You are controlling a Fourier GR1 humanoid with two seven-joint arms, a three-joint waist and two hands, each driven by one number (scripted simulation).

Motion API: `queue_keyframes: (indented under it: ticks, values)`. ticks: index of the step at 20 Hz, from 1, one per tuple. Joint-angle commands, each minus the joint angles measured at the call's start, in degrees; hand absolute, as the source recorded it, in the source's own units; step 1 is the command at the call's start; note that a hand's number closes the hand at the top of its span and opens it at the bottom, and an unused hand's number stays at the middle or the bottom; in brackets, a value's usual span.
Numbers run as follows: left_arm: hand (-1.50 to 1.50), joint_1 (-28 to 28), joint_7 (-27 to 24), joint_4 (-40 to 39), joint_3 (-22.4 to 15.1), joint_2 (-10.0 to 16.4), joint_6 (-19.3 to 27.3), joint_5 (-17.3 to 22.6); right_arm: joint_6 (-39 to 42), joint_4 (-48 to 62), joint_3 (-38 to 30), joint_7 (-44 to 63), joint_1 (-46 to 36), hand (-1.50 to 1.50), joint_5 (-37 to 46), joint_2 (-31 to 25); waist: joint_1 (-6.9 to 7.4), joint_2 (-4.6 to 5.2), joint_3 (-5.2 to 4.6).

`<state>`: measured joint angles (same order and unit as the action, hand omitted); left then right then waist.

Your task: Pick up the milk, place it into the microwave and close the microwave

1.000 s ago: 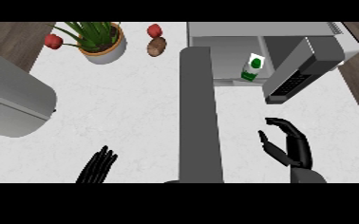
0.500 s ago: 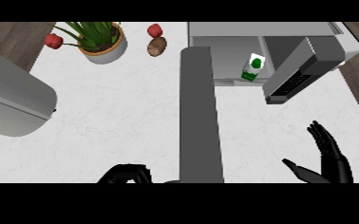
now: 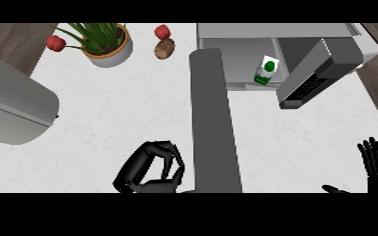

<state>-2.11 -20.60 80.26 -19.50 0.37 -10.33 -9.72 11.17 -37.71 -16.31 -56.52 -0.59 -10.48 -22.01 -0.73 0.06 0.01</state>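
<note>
**Milk in place, door yet to close**

The milk [image 3: 267,71] stands upright in the open mouth of the microwave [image 3: 273,32], so I judge only the closing is left. The next move calls for swinging the open door [image 3: 214,120] shut. The left hand [image 3: 151,172] sits just beside the door's near end over the counter [image 3: 111,110], fingers curled on nothing. The right hand [image 3: 367,155] rests at the right edge, fingers straight.

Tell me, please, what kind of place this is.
Most likely a kitchen: a microwave with its door open, a milk carton at its opening, and a potted plant on the white counter.
</note>
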Motion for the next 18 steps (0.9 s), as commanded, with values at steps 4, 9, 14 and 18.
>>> queue_keyframes:
  ticks: [4, 9, 14, 18]
  values:
    - [1.5, 8.16, 10.47, -8.78, -7.85, -0.35, -6.03, -2.9, 9.66, -0.47, -0.15, -3.08, 2.2, -1.5, -2.04, -3.48, -0.66, 0.05, 0.07]
    - [1.5, 11.15, 10.93, -17.86, -17.39, -0.37, -5.25, -1.35, 9.73, -1.99, -0.02, -3.11, 2.23, -1.5, -3.03, -4.28, -1.03, 0.14, 0.01]
    - [1.5, 18.4, 6.44, -23.55, -26.91, -0.37, 4.62, 3.76, 11.18, -3.5, 0.54, -2.87, -0.8, -1.5, -3.82, -5.75, -1.63, 0.31, -0.04]
    - [1.5, 20.81, 3.79, -22.31, -33.4, -0.36, 12.6, 12.2, 11.34, -5.95, 2.74, -5.29, 1.89, -1.5, -3.41, -3.5, -2.71, 0.41, -0.08]
